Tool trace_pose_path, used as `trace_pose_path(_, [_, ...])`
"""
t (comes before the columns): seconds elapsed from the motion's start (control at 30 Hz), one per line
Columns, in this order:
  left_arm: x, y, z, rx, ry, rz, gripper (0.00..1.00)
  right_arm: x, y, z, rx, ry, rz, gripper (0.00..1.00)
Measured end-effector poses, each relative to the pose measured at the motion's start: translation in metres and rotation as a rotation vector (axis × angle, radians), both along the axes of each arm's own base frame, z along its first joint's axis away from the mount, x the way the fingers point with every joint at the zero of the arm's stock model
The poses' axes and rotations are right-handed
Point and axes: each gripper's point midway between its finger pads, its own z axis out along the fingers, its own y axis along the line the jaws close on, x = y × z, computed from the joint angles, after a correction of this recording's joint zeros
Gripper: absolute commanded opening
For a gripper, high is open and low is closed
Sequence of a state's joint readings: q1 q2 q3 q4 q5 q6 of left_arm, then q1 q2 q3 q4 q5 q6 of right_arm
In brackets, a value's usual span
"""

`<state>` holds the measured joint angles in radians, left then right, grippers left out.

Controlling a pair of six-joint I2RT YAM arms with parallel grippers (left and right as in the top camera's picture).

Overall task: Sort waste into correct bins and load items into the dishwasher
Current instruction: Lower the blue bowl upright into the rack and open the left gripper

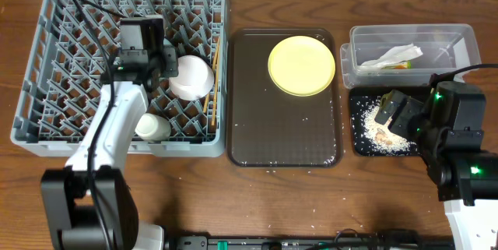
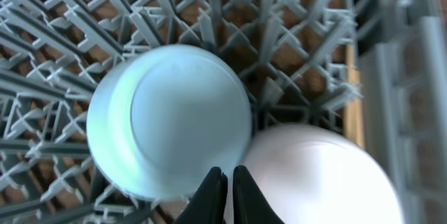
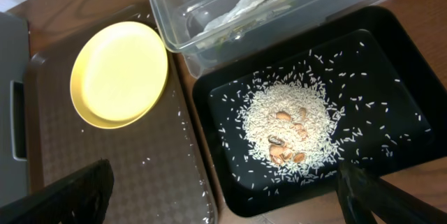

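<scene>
Hovering my left gripper, pinched shut on nothing, beside the upside-down light blue bowl; my right gripper is gaping wide, empty.

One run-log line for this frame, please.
left gripper: shut, empty, above light blue bowl in grey plastic dish rack | right gripper: open over glossy black tray | round yellow plate: on brown tray

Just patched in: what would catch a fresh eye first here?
The bright yellow plate stands out, alone at the far end of the brown tray mid-table. Left of it, the big grey dish rack holds a light blue bowl and a white bowl side by side, the shut left gripper over the gap between them. On the right, a rice pile whitens the black tray.
</scene>
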<state>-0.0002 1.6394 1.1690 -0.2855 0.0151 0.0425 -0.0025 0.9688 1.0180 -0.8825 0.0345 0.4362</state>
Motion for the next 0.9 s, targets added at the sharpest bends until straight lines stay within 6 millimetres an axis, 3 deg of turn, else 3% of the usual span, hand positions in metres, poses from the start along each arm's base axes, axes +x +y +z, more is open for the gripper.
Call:
trace_pose_path(0.23, [0.008, 0.008, -0.019, 0.032, 0.021, 0.016, 0.08, 0.0, 0.0, 0.0, 0.0, 0.0, 0.0, 0.99])
trace_pose_path(0.33, [0.005, 0.027, -0.037, 0.075, 0.073, 0.066, 0.07, 0.0, 0.0, 0.0, 0.0, 0.0, 0.0, 0.99])
trace_pose_path(0.47, [-0.002, 0.062, -0.039, 0.153, 0.096, 0.176, 0.07, 0.0, 0.0, 0.0, 0.0, 0.0, 0.0, 0.99])
trace_pose_path(0.57, [-0.008, 0.079, -0.04, 0.177, 0.11, 0.229, 0.08, 0.0, 0.0, 0.0, 0.0, 0.0, 0.0, 0.99])
trace_pose_path(0.67, [-0.009, 0.082, -0.04, 0.177, 0.111, 0.24, 0.08, 0.0, 0.0, 0.0, 0.0, 0.0, 0.0, 0.99])
trace_pose_path(0.8, [-0.006, 0.072, -0.037, 0.136, 0.098, 0.214, 0.25, 0.0, 0.0, 0.0, 0.0, 0.0, 0.0, 0.99])
trace_pose_path(0.9, [-0.004, 0.059, -0.015, 0.098, 0.04, 0.183, 0.38, 0.0, 0.0, 0.0, 0.0, 0.0, 0.0, 0.99])
